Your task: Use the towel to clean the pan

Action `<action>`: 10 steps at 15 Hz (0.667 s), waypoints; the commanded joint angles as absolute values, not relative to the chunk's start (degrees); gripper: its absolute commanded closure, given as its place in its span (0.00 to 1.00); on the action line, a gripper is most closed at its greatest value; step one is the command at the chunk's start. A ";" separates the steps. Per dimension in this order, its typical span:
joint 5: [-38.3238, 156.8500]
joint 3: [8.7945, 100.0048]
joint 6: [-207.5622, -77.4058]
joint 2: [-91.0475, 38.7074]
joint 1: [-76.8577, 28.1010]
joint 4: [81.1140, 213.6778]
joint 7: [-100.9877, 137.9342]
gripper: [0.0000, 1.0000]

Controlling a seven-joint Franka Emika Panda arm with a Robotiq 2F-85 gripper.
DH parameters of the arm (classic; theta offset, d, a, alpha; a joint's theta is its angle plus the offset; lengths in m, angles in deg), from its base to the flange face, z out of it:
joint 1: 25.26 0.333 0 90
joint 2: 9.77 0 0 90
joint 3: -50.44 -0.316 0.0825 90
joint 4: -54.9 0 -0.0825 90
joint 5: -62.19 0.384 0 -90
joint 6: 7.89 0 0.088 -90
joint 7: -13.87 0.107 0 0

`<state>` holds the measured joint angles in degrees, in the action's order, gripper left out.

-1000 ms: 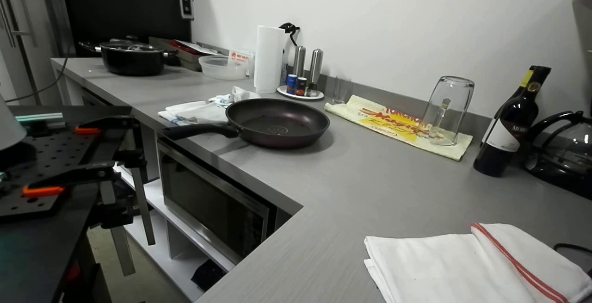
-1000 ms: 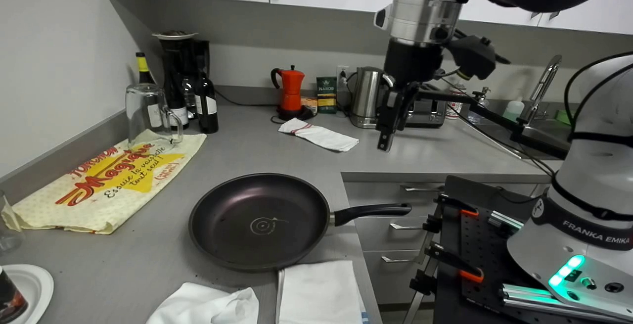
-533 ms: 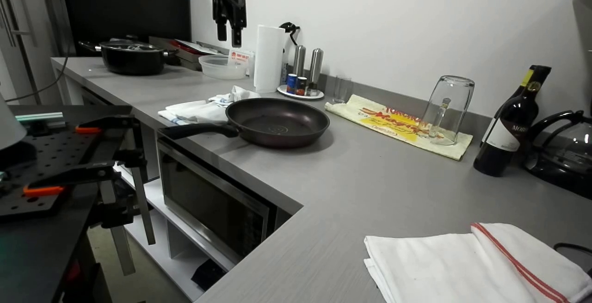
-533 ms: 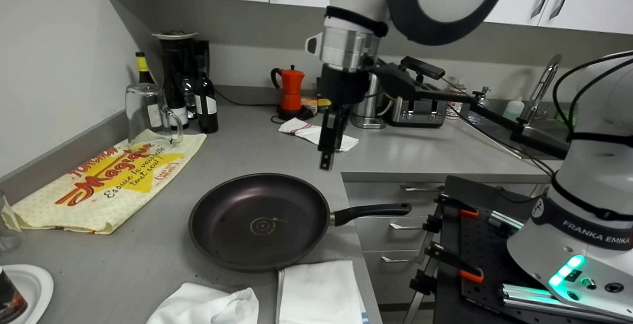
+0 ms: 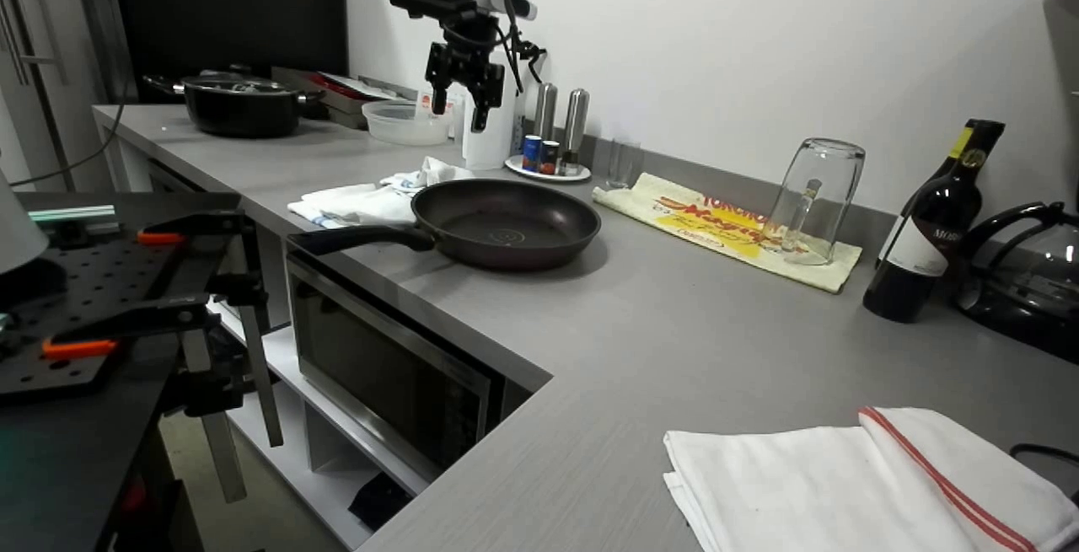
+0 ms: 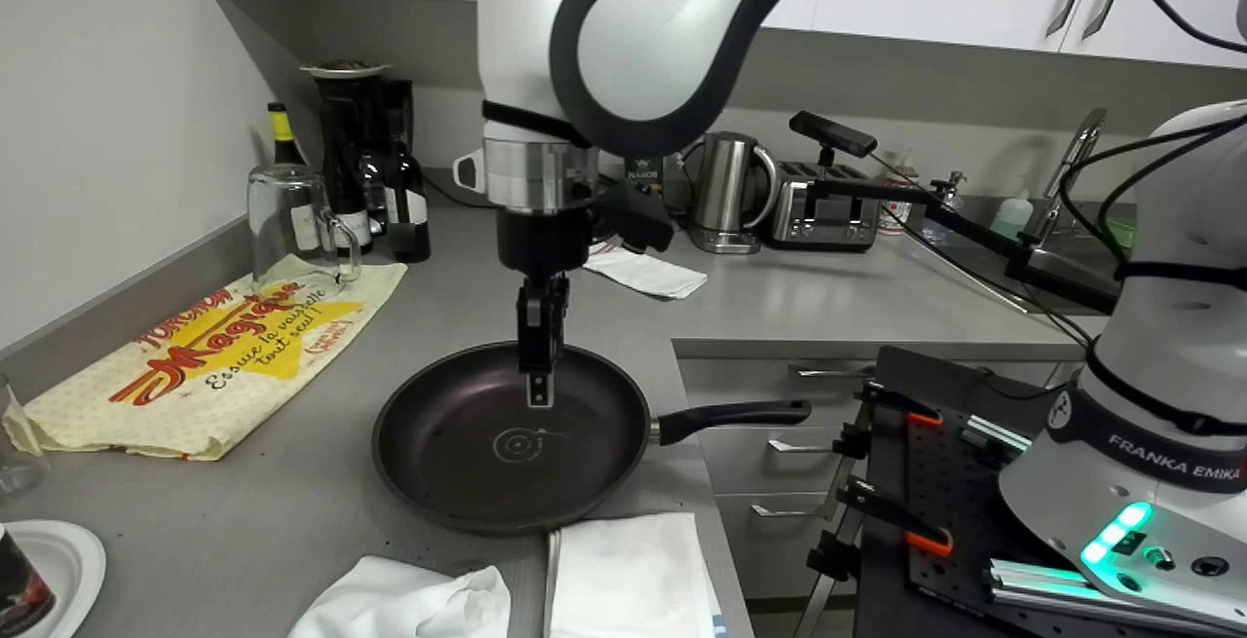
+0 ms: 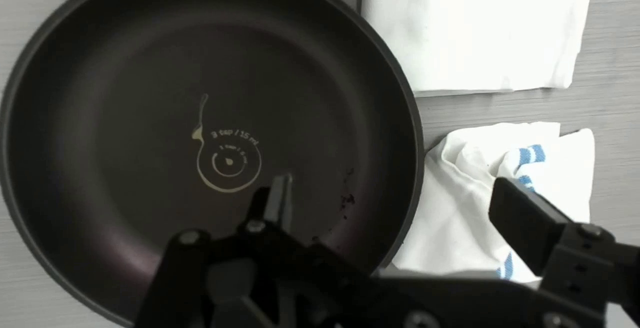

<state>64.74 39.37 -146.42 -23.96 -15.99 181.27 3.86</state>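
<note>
Pan (image 6: pixel 487 463) upright on table (image 6: pixel 244 531); claw (image 5: pixel 458 119) above, spread wide.
Crumpled towel (image 6: pixel 404 609) (left) and folded towel (image 6: pixel 628 580) (right) lie just beside the pan's near edge in an exterior view.

In an exterior view a grey tabletop (image 6: pixel 283 511) carries a dark pan (image 6: pixel 482 468) near its middle, the handle (image 6: pixel 731 416) pointing right and out over the edge. Just beside the pan, on the near side, lie a crumpled white towel (image 6: pixel 414 604) and, to its right, a folded white towel (image 6: pixel 628 580). On the left a printed yellow cloth (image 6: pixel 214 370) lies flat; near left sits a white plate (image 6: pixel 83 565). On the far side are a red-striped towel (image 6: pixel 648 273) and, farther right, a steel kettle (image 6: pixel 719 195) and a toaster (image 6: pixel 828 219).
</note>
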 commanded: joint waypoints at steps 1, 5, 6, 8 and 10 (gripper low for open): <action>63.63 38.69 -140.47 -32.15 -15.28 170.80 2.54 0.00; 62.36 38.44 -137.57 -38.51 -13.33 162.78 4.16 0.00; 62.56 38.40 -137.24 -39.89 -12.79 161.15 4.79 0.00; 62.36 38.82 -137.27 -42.56 -11.32 158.17 7.10 0.00; 62.86 38.83 -137.16 -44.75 -10.20 155.78 9.20 0.00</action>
